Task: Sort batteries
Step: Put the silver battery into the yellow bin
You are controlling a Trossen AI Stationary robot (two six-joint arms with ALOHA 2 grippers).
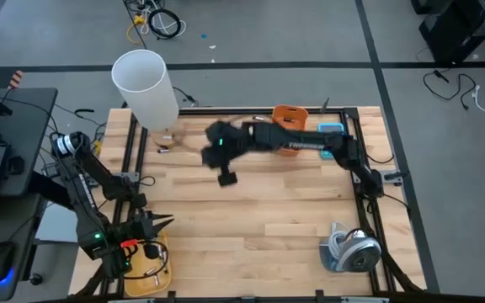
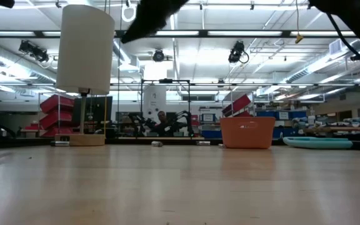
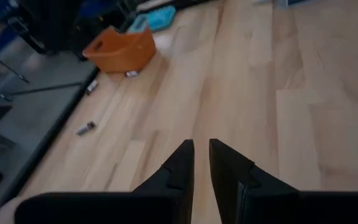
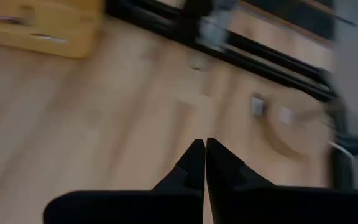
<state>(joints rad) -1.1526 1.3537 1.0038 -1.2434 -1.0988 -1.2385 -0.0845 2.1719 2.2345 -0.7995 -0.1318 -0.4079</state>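
I'm seeing the left gripper (image 1: 160, 222) held well above the near left part of the table (image 1: 293, 219), its fingers (image 3: 182, 163) parted by only a narrow gap and nothing between them. Just beside it a wooden tray (image 1: 151, 268) is lying at the table's near edge. Farther back, a tall white cylinder (image 1: 146, 87) is standing on a round wooden base. Near that base I'm picking out a few small batteries (image 3: 86, 128) lying on the wood along the far rail. The right gripper (image 1: 227, 178) is hanging above mid-table, fingers (image 4: 194, 157) pressed together and holding nothing. Behind it an orange bin (image 1: 289, 116) is sitting at the far edge.
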